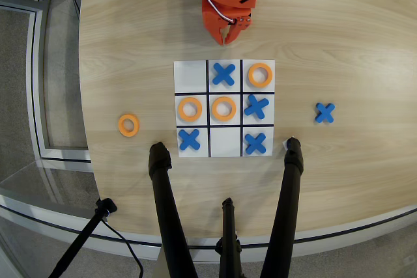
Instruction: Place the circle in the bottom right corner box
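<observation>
The white 3x3 board (208, 84) with black lines lies mid-table. Orange rings sit in its top right cell (260, 75), middle left cell (189, 109) and centre cell (223, 108). A fourth orange ring (128, 124) lies loose on the table left of the board. The only bare corner cell (191, 75) is top left in this view, on the arm's side. The cell at the view's bottom right holds a blue X (255, 142). My orange gripper (228, 38) hangs above the table just beyond the board's top edge, jaws together and empty.
Blue X pieces fill the top middle (223, 73), middle right (257, 105) and bottom left (189, 139) cells. One X (324, 112) lies loose to the right. The bottom middle cell (225, 141) is bare. Black tripod legs (163, 206) (287, 206) stand at the near edge.
</observation>
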